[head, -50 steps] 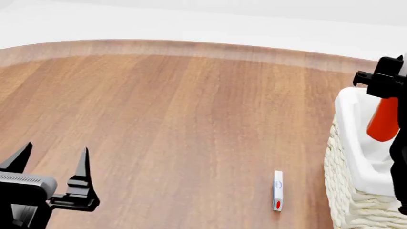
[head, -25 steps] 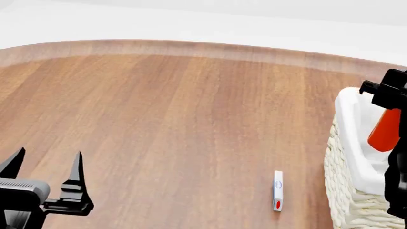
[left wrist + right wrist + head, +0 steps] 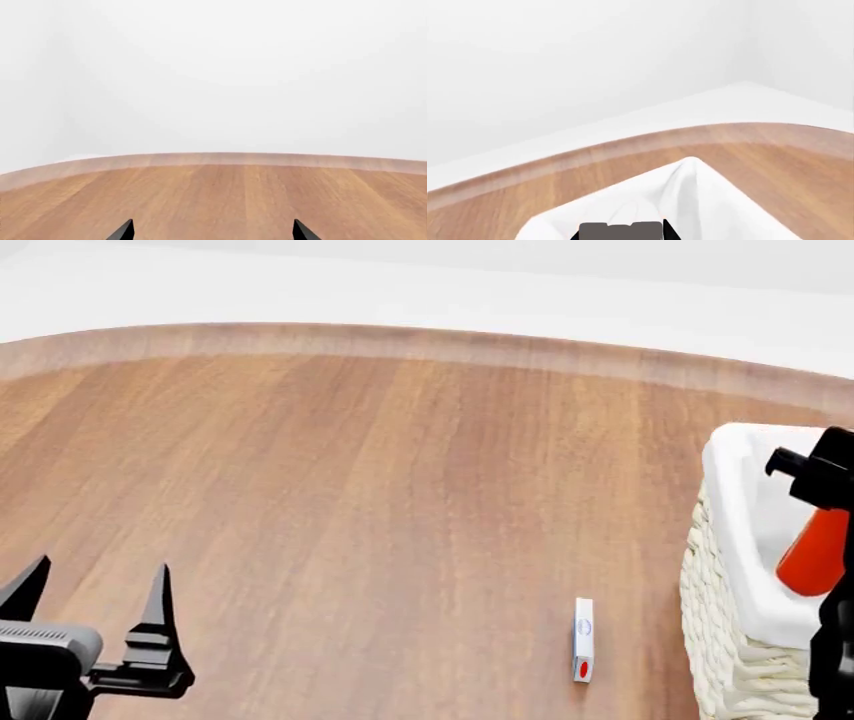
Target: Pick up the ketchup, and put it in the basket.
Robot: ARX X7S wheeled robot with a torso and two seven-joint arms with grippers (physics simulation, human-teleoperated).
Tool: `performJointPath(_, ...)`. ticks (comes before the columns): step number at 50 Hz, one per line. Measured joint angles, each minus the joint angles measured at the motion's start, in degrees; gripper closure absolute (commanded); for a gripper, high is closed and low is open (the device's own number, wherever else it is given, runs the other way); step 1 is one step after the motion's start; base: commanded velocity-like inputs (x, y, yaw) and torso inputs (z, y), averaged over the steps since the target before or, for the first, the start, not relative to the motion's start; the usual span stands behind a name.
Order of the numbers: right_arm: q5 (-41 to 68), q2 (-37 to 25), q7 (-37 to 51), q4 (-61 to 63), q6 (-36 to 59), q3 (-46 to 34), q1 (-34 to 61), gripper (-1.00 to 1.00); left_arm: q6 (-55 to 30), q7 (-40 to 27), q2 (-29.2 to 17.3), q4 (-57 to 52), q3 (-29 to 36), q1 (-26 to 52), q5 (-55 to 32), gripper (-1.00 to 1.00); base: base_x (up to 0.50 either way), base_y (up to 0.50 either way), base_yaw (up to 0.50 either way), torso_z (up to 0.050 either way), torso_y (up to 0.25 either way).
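Brown wood is covering the whole table, and a plain white wall is standing behind its curved far edge.

A big cream basket is sitting at the right edge of the table in the head view. White cloth is folding over its rim. The ketchup is hanging over the basket, inside its rim. Only its orange-red body is showing, and it is leaning. The top of it is hiding behind the black right gripper. That gripper is reaching in from the right edge of the picture, above the basket. It seems to be pinching the ketchup, but its fingers are mostly cut off, so this is hard to be sure of.

In the right wrist view, the cloth is filling the space below the camera, with one corner poking up.

A small white box with a red spot is lying flat on the wood, near the basket on the side away from the ketchup.

The left gripper is hanging over bare wood, well apart from the basket. Its two pointed fingers are spread wide, holding nothing. In the left wrist view only the two black fingertips are peeking in over the wood.
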State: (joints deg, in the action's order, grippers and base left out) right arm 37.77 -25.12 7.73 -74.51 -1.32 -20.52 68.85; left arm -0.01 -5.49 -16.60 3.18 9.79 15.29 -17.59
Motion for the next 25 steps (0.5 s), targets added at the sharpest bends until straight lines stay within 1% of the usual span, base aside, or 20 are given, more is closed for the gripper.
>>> performJointPath(13, -2.46, 0.6, -0.21, -0.45, -0.52, 2.27, -0.48, 1.0, 0.54, -0.13, -0.23, 0.55, -0.05, -0.5, -0.25, -1.0, 0.0, 0.0, 0.0, 0.0, 0.0)
performJointPath(25, -7.1, 1.09, -0.34, -0.22, -0.47, 6.86, -1.09, 1.0, 0.91, -0.31, -0.39, 0.95, -0.01, -0.89, -0.42, -1.0, 0.0, 0.0, 0.0, 0.0, 0.0)
